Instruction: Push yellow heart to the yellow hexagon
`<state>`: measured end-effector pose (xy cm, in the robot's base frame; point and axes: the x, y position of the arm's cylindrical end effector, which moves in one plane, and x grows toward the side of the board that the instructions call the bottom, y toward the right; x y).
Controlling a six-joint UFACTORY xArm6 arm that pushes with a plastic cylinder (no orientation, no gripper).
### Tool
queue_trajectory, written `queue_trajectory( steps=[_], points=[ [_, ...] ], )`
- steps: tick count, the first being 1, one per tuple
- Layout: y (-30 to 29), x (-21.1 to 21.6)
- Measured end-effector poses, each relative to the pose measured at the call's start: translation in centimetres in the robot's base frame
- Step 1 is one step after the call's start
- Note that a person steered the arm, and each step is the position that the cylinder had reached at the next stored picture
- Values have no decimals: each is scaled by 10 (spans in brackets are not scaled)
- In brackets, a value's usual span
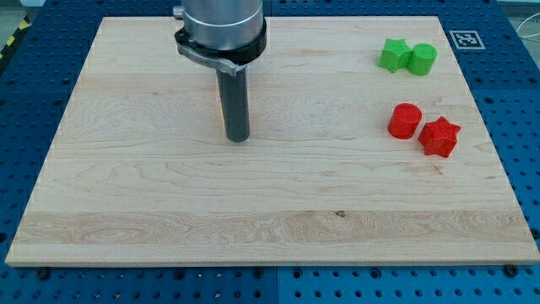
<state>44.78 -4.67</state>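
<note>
Camera view: one wooden board (270, 211) on a blue pegboard table (25, 287), seen from above and in front.
Rod: dark, upright, hanging from a grey round mount (221, 25) at the view's top, left of centre.
My tip (238, 138): on the board, upper-left of centre, well apart from all four visible blocks.
Jaws: none on this rig, just the bare rod; nothing grasped.
Yellow heart: cannot confirm. Only a thin yellowish sliver (217, 107) shows at the rod's left edge, just above the tip; shape, heading and long axis unreadable.
Yellow hexagon: not visible anywhere on the board; may be hidden behind the rod or mount, cannot tell.
Green blocks: green star (392, 55) and green cylinder (422, 59), touching side by side, view's top right.
Red blocks: red cylinder (405, 121) and red star (440, 137), touching, star to the lower right, below the green pair.
Containers: none.
Marker: black-and-white tag (466, 39) at the board's top right corner.
</note>
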Motion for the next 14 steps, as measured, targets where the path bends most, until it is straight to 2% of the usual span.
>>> queue_trajectory(
  steps=[1, 6, 7, 9, 14],
  points=[
    [7, -11],
    [55, -6],
    [55, 16],
    [21, 24],
    [2, -18]
  ],
)
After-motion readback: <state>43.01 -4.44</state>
